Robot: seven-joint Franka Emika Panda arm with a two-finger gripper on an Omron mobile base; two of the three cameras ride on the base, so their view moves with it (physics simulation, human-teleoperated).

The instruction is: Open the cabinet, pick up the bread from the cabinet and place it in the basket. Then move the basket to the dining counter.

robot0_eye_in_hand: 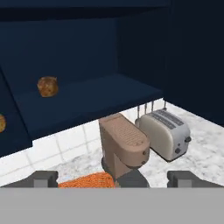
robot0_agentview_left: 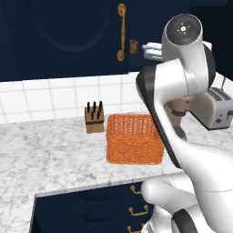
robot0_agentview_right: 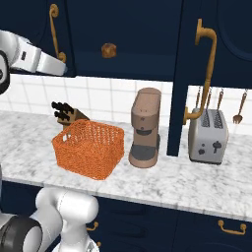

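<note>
Jaws wide apart, bread (robot0_eye_in_hand: pixel 47 86) unlabelled, cabinet (robot0_eye_in_hand: pixel 87 57) open

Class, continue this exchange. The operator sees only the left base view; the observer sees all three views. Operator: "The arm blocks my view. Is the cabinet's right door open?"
Observer: Yes. In the right base view the cabinet's right door stands swung out over the counter.
Operator: Where is the bread?
Observer: The bread sits on the cabinet shelf, untouched.
Operator: And the gripper?
Observer: In the hand view the gripper is open, with nothing between its fingertips.
</note>
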